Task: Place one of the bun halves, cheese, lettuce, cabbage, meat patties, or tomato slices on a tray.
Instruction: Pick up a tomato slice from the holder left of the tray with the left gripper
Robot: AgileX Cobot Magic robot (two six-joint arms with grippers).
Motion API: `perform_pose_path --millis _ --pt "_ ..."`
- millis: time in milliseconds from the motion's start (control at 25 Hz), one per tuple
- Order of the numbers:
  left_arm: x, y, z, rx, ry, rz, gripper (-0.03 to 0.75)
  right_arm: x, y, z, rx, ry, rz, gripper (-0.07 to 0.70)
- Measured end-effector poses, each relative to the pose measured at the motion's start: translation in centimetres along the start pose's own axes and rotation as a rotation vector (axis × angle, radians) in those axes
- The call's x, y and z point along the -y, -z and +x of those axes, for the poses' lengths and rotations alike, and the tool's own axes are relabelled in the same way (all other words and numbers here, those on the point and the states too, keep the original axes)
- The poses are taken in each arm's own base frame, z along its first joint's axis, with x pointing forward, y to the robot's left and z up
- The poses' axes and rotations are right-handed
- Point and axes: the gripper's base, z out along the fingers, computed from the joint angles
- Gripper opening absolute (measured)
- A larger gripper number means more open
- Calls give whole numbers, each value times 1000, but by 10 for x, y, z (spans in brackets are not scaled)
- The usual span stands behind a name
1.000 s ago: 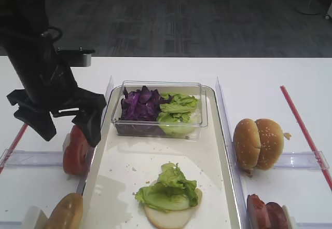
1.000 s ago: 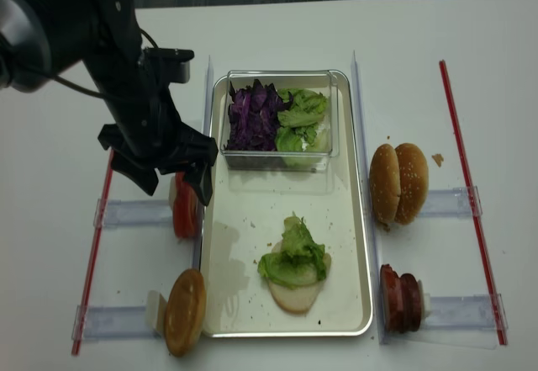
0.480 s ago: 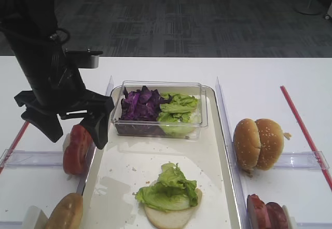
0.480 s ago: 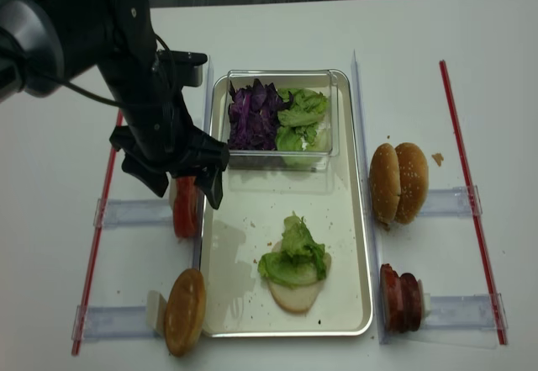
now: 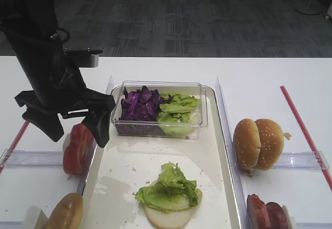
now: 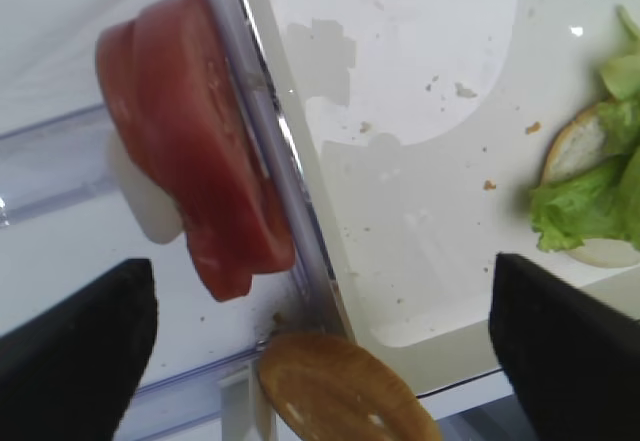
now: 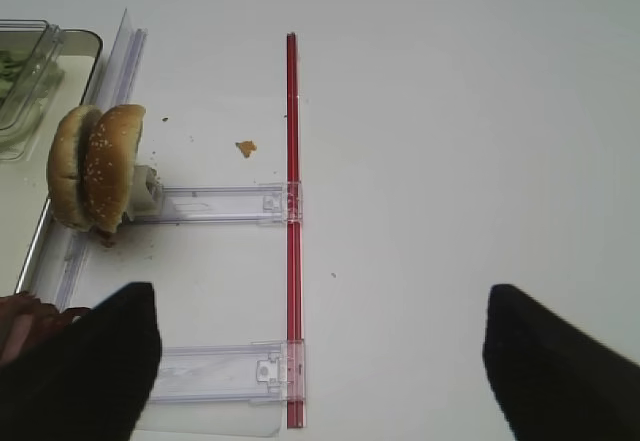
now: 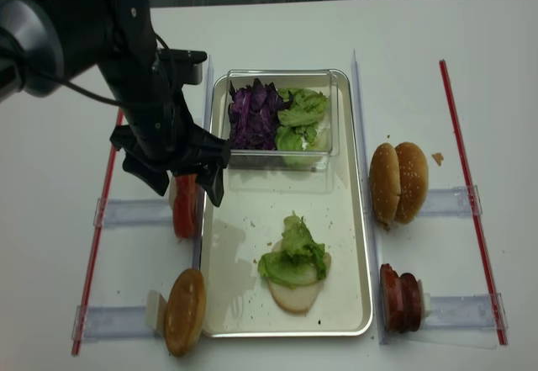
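My left gripper (image 5: 72,130) (image 8: 181,188) hangs open just above the upright tomato slices (image 5: 77,148) (image 6: 190,201), its fingers on either side of them and not touching. The slices stand in a clear holder beside the left rim of the cream tray (image 5: 129,161) (image 8: 252,211). On the tray, a pale bun half (image 5: 171,216) lies under lettuce (image 5: 168,187). Another bun half (image 5: 65,212) (image 6: 340,391) stands at front left. Two bun halves (image 5: 258,143) (image 7: 95,166) and the meat patties (image 5: 267,212) stand to the right. My right gripper (image 7: 320,371) is open over bare table.
A clear box (image 5: 202,104) at the tray's far end holds purple cabbage (image 5: 140,104) and more lettuce (image 5: 179,107). Red strips (image 5: 303,130) (image 7: 292,211) and clear plastic rails (image 7: 220,204) lie on the white table either side of the tray.
My left gripper has shifted a little right, over the tomato slices and nearer the tray's edge, and has barely moved in the last half second. It stays open.
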Motion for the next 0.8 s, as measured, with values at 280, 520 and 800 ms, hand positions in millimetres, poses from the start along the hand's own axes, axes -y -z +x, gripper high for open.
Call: perform_pose_path --millis 280,520,800 --pt "4 0 -2 18 35 49 618 0 0 0 0 0 0 666" --pt "6 0 -3 27 41 62 618 0 0 0 0 0 0 666" --pt "5 -6 -7 26 47 62 618 0 0 0 0 0 0 666"
